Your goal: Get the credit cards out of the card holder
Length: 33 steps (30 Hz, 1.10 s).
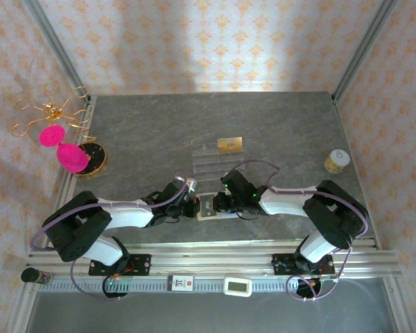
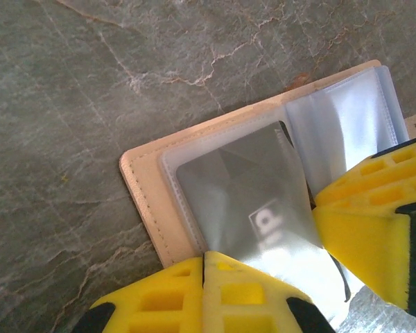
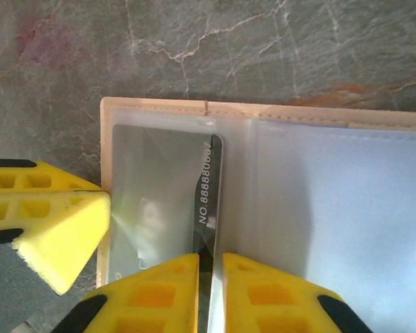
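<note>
- We see the holder lying open on the surface, between both arms.
- The left hand is together, its tips pressing on the holder's edge.
- The right hand is closing on the dark card edge. We pull straight along the sleeve, without twisting.

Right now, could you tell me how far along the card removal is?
Done: the gold card lies out on the table. In hand: left gripper pins the open card holder while right gripper closes on the exposed edge of the dark card. Left: pull that card fully out.
</note>
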{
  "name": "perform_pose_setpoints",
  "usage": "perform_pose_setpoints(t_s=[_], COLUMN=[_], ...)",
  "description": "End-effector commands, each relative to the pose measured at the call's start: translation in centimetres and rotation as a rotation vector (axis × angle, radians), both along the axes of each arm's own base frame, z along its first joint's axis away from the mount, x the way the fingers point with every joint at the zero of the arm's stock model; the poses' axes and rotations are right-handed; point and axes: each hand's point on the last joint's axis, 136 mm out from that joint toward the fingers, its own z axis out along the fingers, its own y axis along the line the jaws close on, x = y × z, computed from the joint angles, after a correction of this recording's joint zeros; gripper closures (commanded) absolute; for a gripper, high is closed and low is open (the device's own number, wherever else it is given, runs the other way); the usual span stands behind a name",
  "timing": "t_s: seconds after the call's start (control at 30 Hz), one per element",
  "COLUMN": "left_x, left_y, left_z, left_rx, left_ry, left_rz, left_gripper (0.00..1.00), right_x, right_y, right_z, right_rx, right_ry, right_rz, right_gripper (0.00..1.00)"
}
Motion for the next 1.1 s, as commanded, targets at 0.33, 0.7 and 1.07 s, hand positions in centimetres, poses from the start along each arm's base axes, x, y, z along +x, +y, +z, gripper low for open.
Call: perform_pose_setpoints(t_s=[0.33, 0.7, 1.07], left_x=[-0.6, 0.6, 1.1], left_y=[2.1, -1.0, -3.2], left_z=[-1.3, 4.2, 2.8], left_rx=[0.05, -0.046, -0.029], left_ry=[0.042, -0.088, -0.074], left_rz=[0.029, -0.038, -0.08], left_gripper=[1.0, 1.0, 1.0], right_x=[0.3, 0.4, 0.9], right_y=[-2.4, -2.1, -2.1], right_z=[0.1, 0.7, 0.7], right_rx=[-0.026, -0.004, -0.013], right_ry=[-0.015, -0.025, -0.037], right_rz=[-0.109, -0.092, -0.09], right_gripper=[1.0, 0.86, 0.77])
